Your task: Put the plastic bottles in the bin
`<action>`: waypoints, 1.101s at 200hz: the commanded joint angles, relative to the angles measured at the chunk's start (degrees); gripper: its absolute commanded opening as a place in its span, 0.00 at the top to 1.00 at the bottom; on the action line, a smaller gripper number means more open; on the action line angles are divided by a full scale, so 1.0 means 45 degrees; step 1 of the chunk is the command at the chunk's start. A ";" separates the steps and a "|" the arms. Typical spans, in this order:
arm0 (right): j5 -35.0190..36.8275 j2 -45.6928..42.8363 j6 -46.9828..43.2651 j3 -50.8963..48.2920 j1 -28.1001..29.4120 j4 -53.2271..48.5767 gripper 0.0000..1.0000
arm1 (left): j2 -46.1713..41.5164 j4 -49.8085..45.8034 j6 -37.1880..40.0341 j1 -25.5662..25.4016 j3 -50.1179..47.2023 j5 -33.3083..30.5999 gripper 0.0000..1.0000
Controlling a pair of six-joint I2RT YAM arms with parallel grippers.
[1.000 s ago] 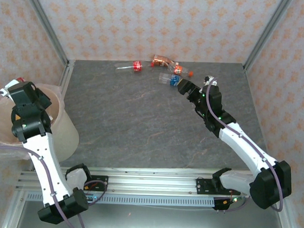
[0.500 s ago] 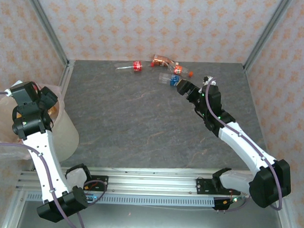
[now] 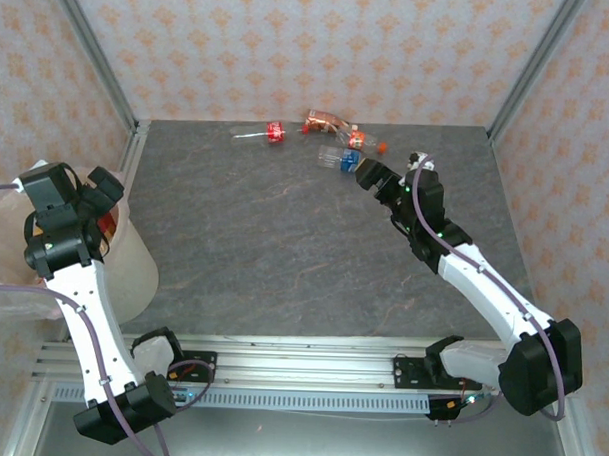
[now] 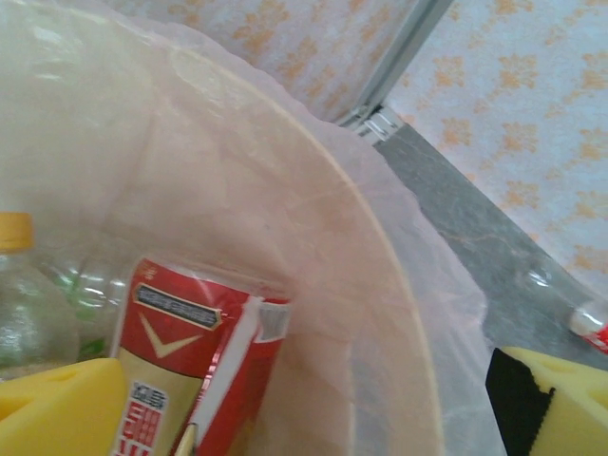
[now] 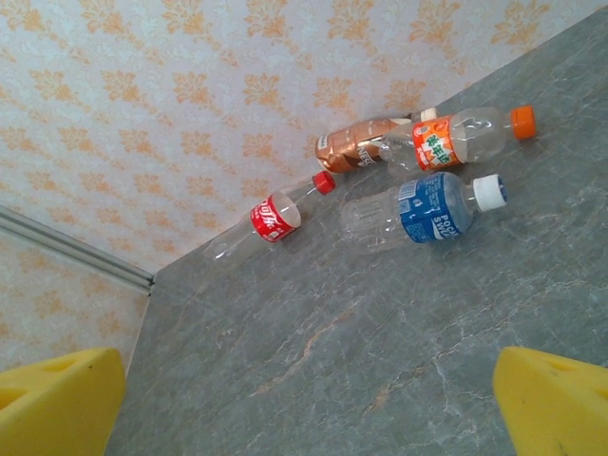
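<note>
Gaping empty over the bin (image 3: 133,272), the left gripper (image 4: 304,408) has bottles (image 4: 190,370) beneath it; four others (image 5: 432,204) lie far, near the open right gripper (image 5: 304,404).

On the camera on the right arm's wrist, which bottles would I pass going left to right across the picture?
Red-labelled bottle → copper-brown bottle → orange-capped bottle. The blue-labelled bottle lies below, spanning the last two, so it has no clear place.

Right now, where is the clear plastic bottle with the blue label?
In the top view the blue-labelled clear plastic bottle lies far back on the grey table, just beyond the right gripper, beside the orange-labelled bottle.
</note>
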 commanded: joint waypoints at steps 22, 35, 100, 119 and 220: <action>0.0902 0.0082 0.0427 0.0056 -0.0243 -0.0506 0.01 | 0.0209 -0.0700 -0.0393 0.0045 0.1515 0.2166 0.00; 0.0633 0.0353 0.0464 -0.0003 -0.0440 -0.0497 0.01 | 0.0092 -0.0237 -0.0767 -0.0099 0.1440 0.3272 0.00; -0.1583 0.2092 0.1096 0.0645 -0.1944 -0.0862 0.01 | 0.0087 0.2850 -0.2631 -0.4405 0.0731 0.3627 0.00; -0.2614 0.3154 0.1439 0.1446 -0.2335 -0.1354 0.01 | 0.0601 0.3286 -0.2616 -0.6307 0.0736 0.2941 0.00; -0.4486 0.9950 0.3758 0.8461 -0.2704 -0.6090 0.01 | 0.4413 0.4498 -0.2422 -1.2021 0.0982 0.0825 0.00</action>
